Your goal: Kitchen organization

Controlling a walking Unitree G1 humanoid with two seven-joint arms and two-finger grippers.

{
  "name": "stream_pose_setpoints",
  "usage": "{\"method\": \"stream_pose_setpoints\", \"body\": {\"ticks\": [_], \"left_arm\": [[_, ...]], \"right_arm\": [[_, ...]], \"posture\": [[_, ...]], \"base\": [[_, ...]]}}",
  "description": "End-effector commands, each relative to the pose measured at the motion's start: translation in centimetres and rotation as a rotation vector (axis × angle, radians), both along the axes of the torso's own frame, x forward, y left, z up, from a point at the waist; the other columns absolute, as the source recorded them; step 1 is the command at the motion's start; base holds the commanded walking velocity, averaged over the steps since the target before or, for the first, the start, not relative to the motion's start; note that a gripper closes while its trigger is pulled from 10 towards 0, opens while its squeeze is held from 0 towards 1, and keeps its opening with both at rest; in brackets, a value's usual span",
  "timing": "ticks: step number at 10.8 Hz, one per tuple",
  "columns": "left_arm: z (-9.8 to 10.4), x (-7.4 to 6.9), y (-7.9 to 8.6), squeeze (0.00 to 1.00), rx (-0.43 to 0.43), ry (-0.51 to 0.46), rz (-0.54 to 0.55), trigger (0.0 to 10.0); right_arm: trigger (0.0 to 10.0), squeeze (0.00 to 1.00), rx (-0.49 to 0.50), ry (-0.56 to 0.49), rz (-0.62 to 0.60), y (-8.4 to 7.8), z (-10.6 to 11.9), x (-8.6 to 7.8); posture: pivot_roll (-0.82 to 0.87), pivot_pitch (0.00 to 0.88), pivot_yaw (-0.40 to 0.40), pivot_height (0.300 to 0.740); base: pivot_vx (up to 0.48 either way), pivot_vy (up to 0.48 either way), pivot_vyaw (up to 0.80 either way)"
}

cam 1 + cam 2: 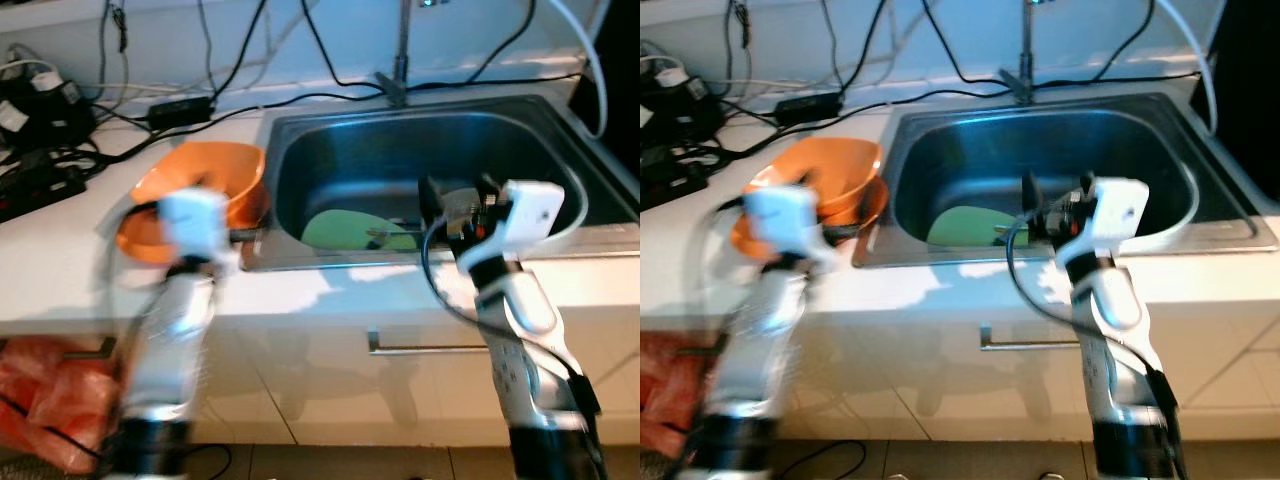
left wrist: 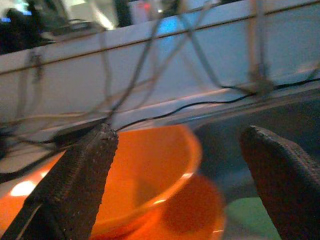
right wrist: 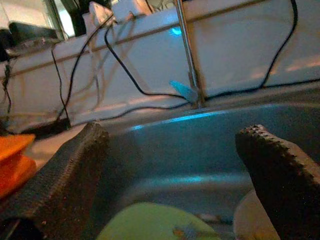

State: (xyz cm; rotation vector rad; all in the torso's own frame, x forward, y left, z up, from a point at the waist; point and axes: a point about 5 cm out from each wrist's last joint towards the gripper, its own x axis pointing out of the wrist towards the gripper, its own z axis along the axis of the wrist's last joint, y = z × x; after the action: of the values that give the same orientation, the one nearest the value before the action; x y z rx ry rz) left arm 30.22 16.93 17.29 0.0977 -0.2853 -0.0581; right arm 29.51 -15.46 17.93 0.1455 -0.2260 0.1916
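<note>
The orange bowl (image 1: 205, 180) sits on the white desk (image 1: 70, 260) just beside the left rim of the steel sink (image 1: 420, 130), nested on what looks like a second orange dish (image 1: 140, 235) beneath it. Down in the sink basin a pale green plate (image 1: 345, 230) lies flat, with some small dark scrap or utensil on it that is too blurred to name.

The left end effector (image 2: 180, 165) hovers in front of the orange bowl, its two black fingers (image 2: 82, 175) spread wide apart with nothing between them; the bowl's rim shows in the gap. The right end effector (image 3: 175, 170) reaches over the front edge of the sink, fingers likewise apart and empty, aimed across the basin above the green plate.

The bowl looks like thin plastic: probably light, fairly stiff, smooth and a bit slippery at the lip. The best hold is likely a pinch across the rim wall, one finger inside and one outside, on the side nearest the arm. Because it is stacked, the lower dish may lift with it or slide. The green plate lies flush on the sink floor, so its edge offers little to grip; tipping it up against the basin wall would probably be needed, and wet steel may let it skate away
</note>
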Motion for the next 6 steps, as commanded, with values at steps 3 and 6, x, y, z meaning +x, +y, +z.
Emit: {"method": "stream_pose_setpoints", "body": {"ticks": [3, 6], "left_arm": [[-2.4, -1.6, 2.3, 0.00, 0.096, 0.065, 0.037, 10.0], [-4.7, -2.2, 2.3, 0.00, 0.091, 0.129, 0.027, 10.0]], "right_arm": [[10.0, 0.95, -0.013, 0.004, 0.014, 0.8, 0.1, -0.7], [10.0, 0.95, -0.035, 0.026, 0.013, 1.1, -0.8, -0.7]], "posture": [[0.06, 0.031, 0.160, 0.740], [0.07, 0.027, 0.159, 0.740]], "base": [[0.000, 0.000, 0.00], [0.000, 0.000, 0.00]]}}
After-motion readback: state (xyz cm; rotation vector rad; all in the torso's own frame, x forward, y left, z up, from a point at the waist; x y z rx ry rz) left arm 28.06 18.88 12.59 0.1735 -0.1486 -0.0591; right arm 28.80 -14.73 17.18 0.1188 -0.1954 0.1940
